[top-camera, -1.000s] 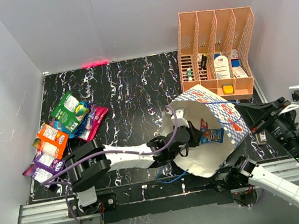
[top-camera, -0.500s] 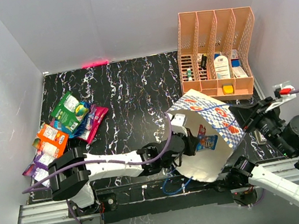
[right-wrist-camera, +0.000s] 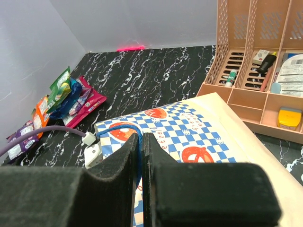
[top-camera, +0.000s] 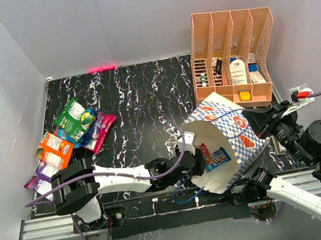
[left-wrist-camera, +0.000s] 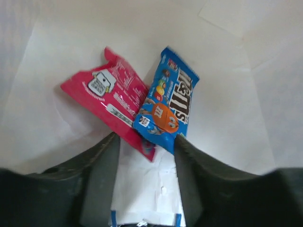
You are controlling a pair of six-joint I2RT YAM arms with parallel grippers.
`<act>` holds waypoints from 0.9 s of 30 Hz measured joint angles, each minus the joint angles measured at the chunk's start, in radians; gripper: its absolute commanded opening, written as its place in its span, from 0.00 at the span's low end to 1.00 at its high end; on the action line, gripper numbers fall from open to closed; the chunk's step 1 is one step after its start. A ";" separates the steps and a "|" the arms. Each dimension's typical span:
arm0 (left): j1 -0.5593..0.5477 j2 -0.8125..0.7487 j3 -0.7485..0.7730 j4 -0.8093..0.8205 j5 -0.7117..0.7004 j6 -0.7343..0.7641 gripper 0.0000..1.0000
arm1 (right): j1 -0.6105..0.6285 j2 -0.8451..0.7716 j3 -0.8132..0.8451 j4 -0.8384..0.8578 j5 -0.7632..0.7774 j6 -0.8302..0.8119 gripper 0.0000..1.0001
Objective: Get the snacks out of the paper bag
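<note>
The blue-and-white checkered paper bag [top-camera: 236, 129] lies tipped, its cream mouth facing left. My left gripper [top-camera: 194, 158] sits in that mouth, open. In the left wrist view a magenta snack packet [left-wrist-camera: 111, 100] and a blue one [left-wrist-camera: 169, 106] lie on the bag's cream inside just past my left gripper [left-wrist-camera: 146, 140]; the blue packet's corner touches the right fingertip. My right gripper [right-wrist-camera: 141, 138] is shut on the bag's blue cord handle [right-wrist-camera: 118, 128] and holds up the bag's upper edge. Several more snacks [top-camera: 68, 138] lie piled at the table's left.
A peach-orange slotted organizer [top-camera: 232, 52] with small items stands at the back right, just behind the bag. Grey walls close in the black marbled table [top-camera: 139, 105] on three sides. The left arm's purple cable [top-camera: 114, 172] runs along the arm to its gripper.
My left gripper has opened and drawn back towards the bag's mouth. The blue packet now lies loose inside. The bag has tipped lower while the right gripper kept its hold.
</note>
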 measured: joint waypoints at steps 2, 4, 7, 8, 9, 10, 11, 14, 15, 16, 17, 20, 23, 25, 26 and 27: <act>0.000 0.000 -0.005 -0.008 0.003 0.014 0.57 | 0.000 0.004 0.000 0.010 -0.005 -0.002 0.07; 0.000 -0.003 -0.005 -0.014 0.006 0.034 0.59 | 0.000 0.010 0.000 0.021 -0.009 -0.002 0.07; -0.005 -0.018 -0.004 -0.020 0.005 0.073 0.61 | 0.000 0.019 0.000 0.034 -0.015 -0.006 0.07; -0.010 -0.025 0.000 -0.026 0.002 0.092 0.62 | 0.000 0.022 0.001 0.037 -0.016 -0.007 0.07; -0.016 -0.029 0.003 -0.029 -0.001 0.106 0.62 | 0.000 0.026 0.003 0.041 -0.016 -0.008 0.07; -0.024 -0.032 0.012 -0.035 -0.002 0.128 0.61 | 0.000 0.031 0.006 0.046 -0.017 -0.010 0.07; -0.032 -0.034 0.023 -0.041 -0.002 0.148 0.61 | 0.000 0.035 0.009 0.051 -0.019 -0.011 0.07; -0.048 -0.034 0.060 -0.049 0.006 0.211 0.61 | 0.000 0.047 0.017 0.066 -0.027 -0.017 0.07; -0.050 -0.034 0.068 -0.049 0.008 0.227 0.61 | 0.000 0.051 0.018 0.074 -0.032 -0.019 0.07; -0.053 -0.034 0.078 -0.049 0.013 0.246 0.61 | 0.000 0.054 0.018 0.081 -0.037 -0.022 0.07; -0.054 -0.032 0.089 -0.052 0.018 0.266 0.61 | 0.000 0.057 0.019 0.085 -0.042 -0.025 0.07; -0.054 0.003 0.151 -0.077 0.033 0.330 0.61 | 0.000 0.068 0.020 0.093 -0.050 -0.029 0.07; -0.054 0.080 0.232 -0.085 0.033 0.391 0.61 | 0.000 0.072 0.020 0.100 -0.058 -0.031 0.07; -0.052 0.124 0.249 -0.077 0.029 0.426 0.61 | 0.000 0.072 0.020 0.101 -0.062 -0.032 0.07; -0.051 0.145 0.251 -0.071 0.029 0.442 0.61 | 0.000 0.072 0.021 0.101 -0.064 -0.032 0.07; -0.051 0.161 0.251 -0.070 0.029 0.454 0.63 | 0.000 0.072 0.022 0.101 -0.067 -0.032 0.07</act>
